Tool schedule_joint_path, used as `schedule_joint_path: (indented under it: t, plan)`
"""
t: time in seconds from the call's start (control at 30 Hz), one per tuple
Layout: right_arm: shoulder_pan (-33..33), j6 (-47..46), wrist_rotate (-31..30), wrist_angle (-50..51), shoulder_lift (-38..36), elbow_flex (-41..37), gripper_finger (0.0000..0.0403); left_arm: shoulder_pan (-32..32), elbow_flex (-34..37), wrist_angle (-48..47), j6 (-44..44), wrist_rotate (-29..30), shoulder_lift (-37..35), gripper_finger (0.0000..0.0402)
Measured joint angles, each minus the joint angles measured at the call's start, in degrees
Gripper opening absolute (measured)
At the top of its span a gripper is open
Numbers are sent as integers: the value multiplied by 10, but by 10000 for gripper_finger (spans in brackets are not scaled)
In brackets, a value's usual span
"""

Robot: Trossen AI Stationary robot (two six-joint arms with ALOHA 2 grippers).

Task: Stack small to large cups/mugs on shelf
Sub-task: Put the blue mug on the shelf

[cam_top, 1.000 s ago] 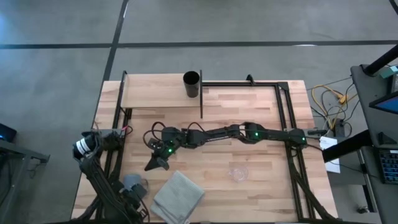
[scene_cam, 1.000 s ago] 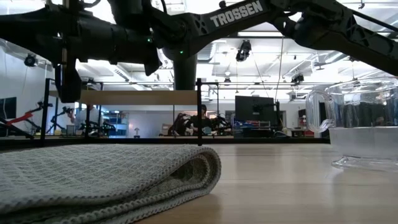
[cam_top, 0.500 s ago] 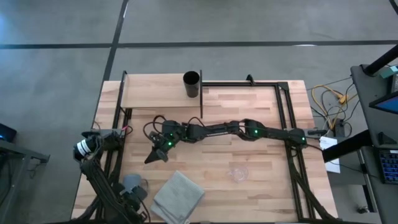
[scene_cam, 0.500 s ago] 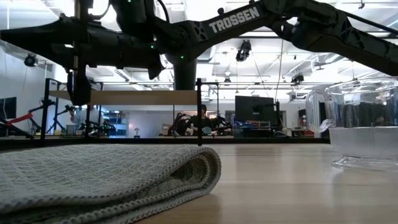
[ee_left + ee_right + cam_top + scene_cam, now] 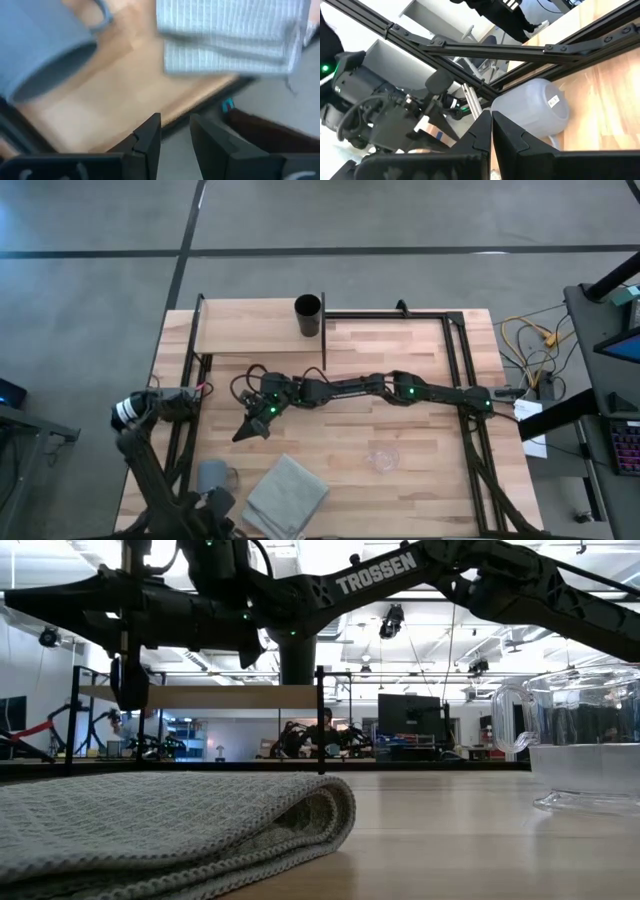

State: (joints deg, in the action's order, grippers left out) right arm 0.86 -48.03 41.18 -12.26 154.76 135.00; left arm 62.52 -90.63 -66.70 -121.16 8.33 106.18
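tabletop (image 5: 400,450): mug (image 5: 213,476) beside left gripper (image 5: 174,131)

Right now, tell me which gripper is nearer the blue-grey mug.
Left. The left gripper hovers just beside the blue-grey mug at the table's near-left corner; the right gripper, shut, hangs farther off toward the table's middle.

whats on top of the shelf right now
Only the black cup stands on the shelf, at its right end by the upright. Its inside looks dark, so whether anything is in it cannot be seen.

Black cup (image 5: 308,316) upright on shelf (image 5: 250,326); blue-grey mug (image 5: 212,476), glass cup (image 5: 382,457) on table.
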Motion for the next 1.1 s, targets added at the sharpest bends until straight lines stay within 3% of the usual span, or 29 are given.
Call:
schedule_joint_path:
  t: [0.17,0.23,0.3,0.47,0.53,0.7,0.9,1.1]
  plan:
    - [0,0,14,0,0,0,9,12,0,15,-1,-17,-5,91]
    - [0,0,14,0,0,0,9,24,0,28,-2,17,-5,91]
    - [0,2,15,0,0,0,9,38,0,46,-9,86,-5,91]
    - [0,5,32,0,0,0,9,63,3,57,-15,344,-5,91]
    - [0,5,40,0,0,0,9,66,13,62,-18,407,-5,91]
    - [0,-8,65,0,0,0,9,57,37,103,-43,361,-5,87]
    - [-3,-45,75,-1,-5,0,9,65,73,155,-81,453,-5,63]
    - [-11,-44,74,-4,-32,-1,9,71,91,172,-86,450,-5,34]
